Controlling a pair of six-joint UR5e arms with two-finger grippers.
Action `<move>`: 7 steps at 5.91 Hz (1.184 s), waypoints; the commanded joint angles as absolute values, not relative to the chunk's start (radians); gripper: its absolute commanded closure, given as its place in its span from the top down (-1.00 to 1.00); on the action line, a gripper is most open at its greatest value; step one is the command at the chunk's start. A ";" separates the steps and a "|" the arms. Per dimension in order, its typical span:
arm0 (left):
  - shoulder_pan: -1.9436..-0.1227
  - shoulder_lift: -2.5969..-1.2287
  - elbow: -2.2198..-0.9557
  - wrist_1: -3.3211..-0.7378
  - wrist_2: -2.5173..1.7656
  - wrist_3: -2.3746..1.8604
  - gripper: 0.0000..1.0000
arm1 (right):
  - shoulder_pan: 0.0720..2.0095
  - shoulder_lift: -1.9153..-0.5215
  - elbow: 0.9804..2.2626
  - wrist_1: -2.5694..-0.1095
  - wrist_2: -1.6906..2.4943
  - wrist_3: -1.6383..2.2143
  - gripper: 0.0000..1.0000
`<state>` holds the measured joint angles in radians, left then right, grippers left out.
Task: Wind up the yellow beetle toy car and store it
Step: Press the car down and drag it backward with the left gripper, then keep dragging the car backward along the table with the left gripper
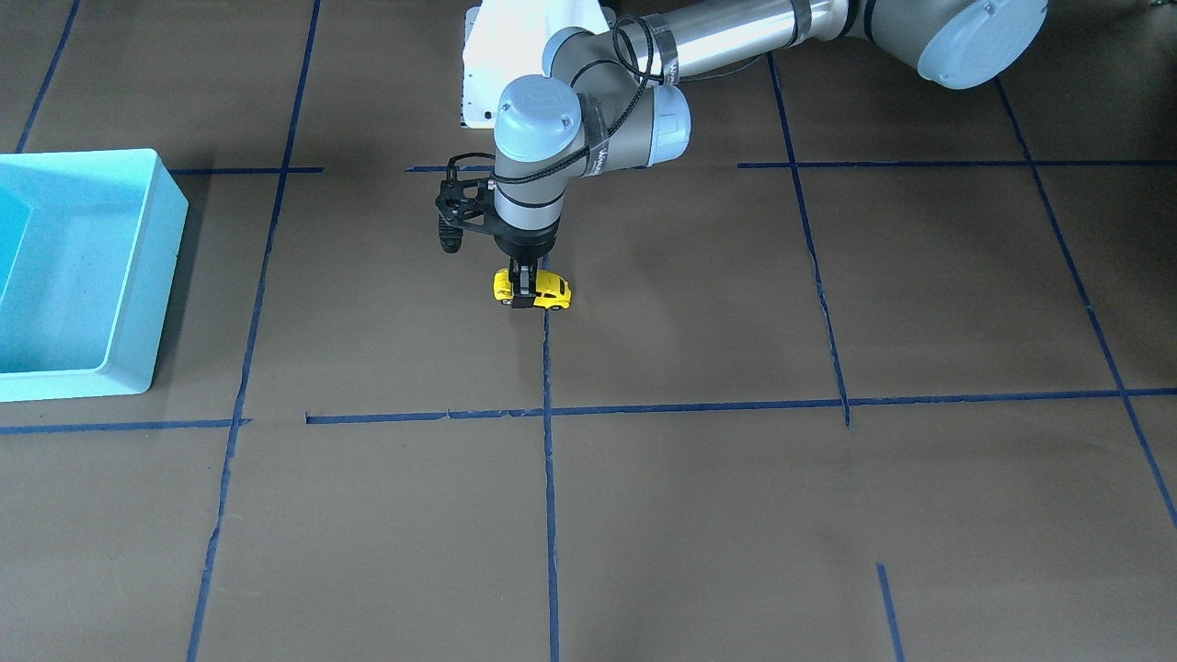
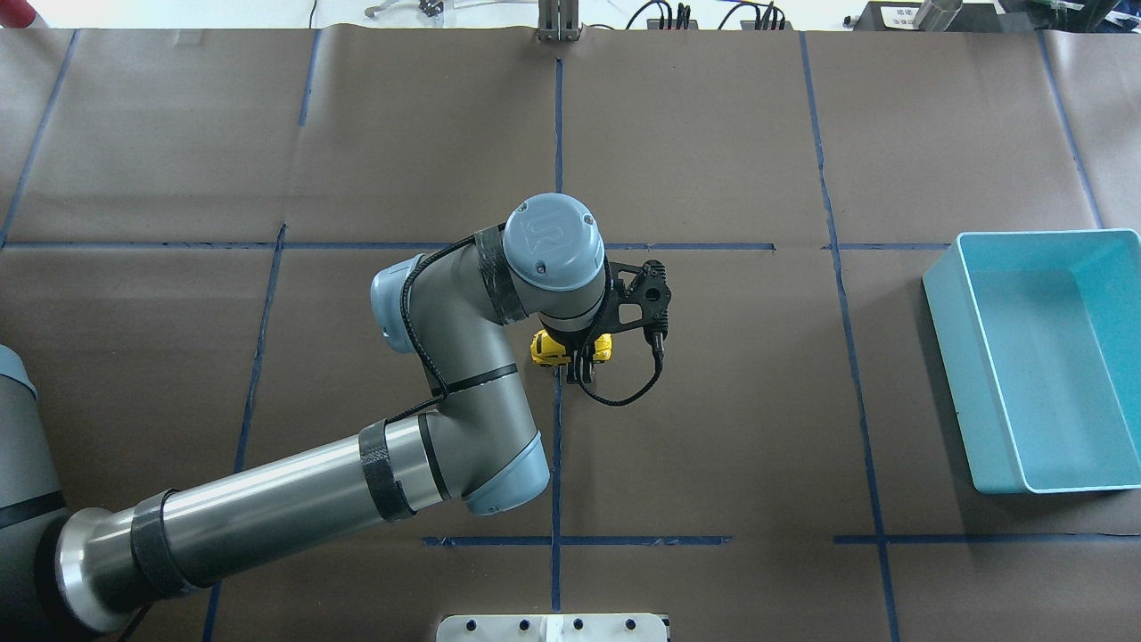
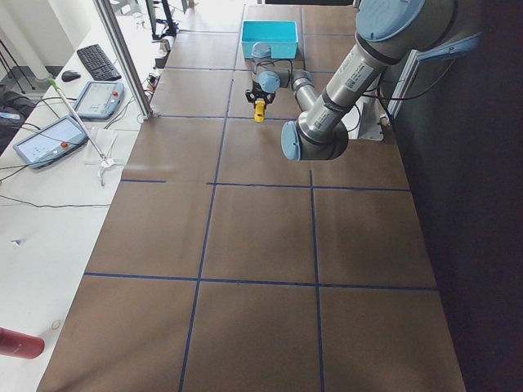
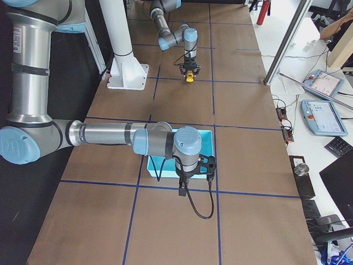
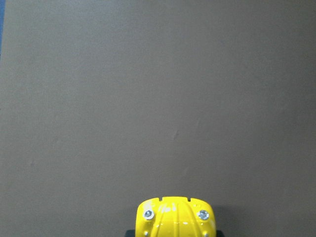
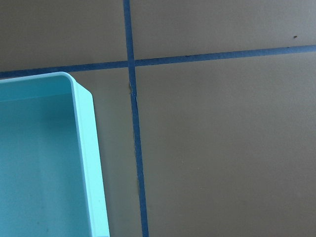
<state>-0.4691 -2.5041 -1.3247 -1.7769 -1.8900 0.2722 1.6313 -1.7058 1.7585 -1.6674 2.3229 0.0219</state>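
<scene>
The right gripper [image 4: 181,190] is noted just beside the bin [image 2: 1025,357]; its finger opening cannot be determined. Well apart from the bin, the car [image 1: 554,293] is held clamped between the fingers of the left gripper [image 1: 524,292].

The left pincer [image 1: 522,296] points straight down, clamped on the yellow beetle toy car [image 1: 554,292].
</scene>
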 commanded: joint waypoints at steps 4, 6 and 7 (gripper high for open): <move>-0.471 -2.491 -1.316 -1.787 -1.908 0.268 -1.00 | 1.632 -1.706 1.758 -1.667 2.324 0.023 1.00; -0.477 -2.482 -1.316 -1.787 -1.916 0.271 -1.00 | 1.632 -1.706 1.758 -1.667 2.324 0.023 1.00; -0.479 -2.479 -1.318 -1.795 -1.916 0.272 -1.00 | 1.632 -1.706 1.758 -1.667 2.324 0.023 1.00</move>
<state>-0.4766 -2.4820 -1.3165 -1.7894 -1.9144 0.2710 1.6318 -1.7058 1.7579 -1.6675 2.3240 0.0230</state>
